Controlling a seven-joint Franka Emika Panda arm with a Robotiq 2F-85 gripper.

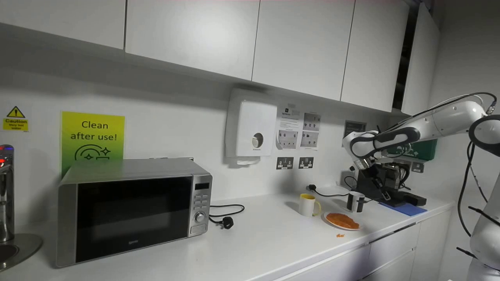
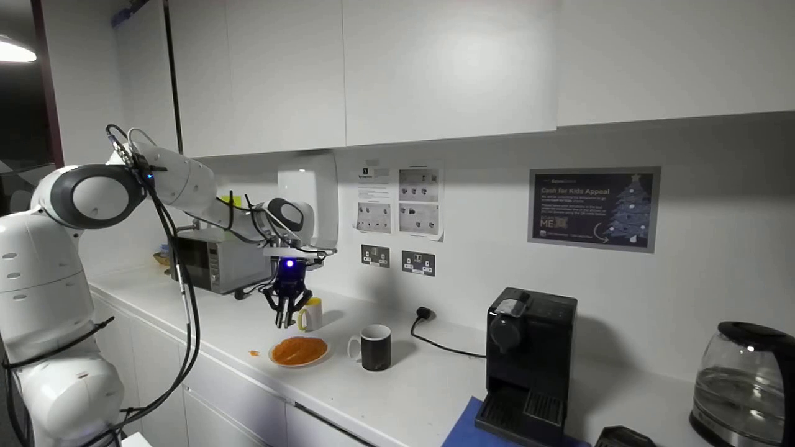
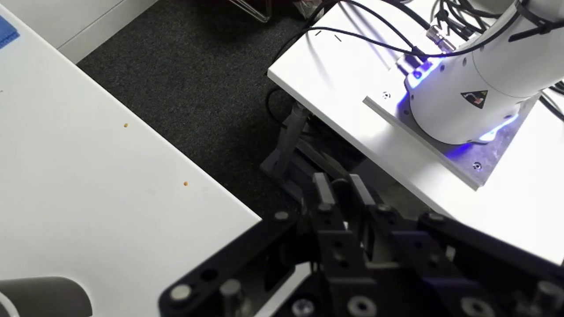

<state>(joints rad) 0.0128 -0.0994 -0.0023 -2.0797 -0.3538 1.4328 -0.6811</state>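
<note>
in an exterior view, the plate (image 1: 331, 224) lies near the front edge of the worktop (image 1: 265, 242), its orange heap (image 1: 342, 221) probably loose and spillable, the rim the likeliest hold. in an exterior view, the claw (image 2: 285, 324) hangs near it, the dark mug (image 2: 376, 350), contents hidden, seems stiff and breakable, best taken by its handle, and a kettle (image 2: 745, 363) holds clear liquid (image 2: 736, 394). in the wrist view, the fingers (image 3: 324, 189) are pressed nearly together, nothing clearly between them
</note>
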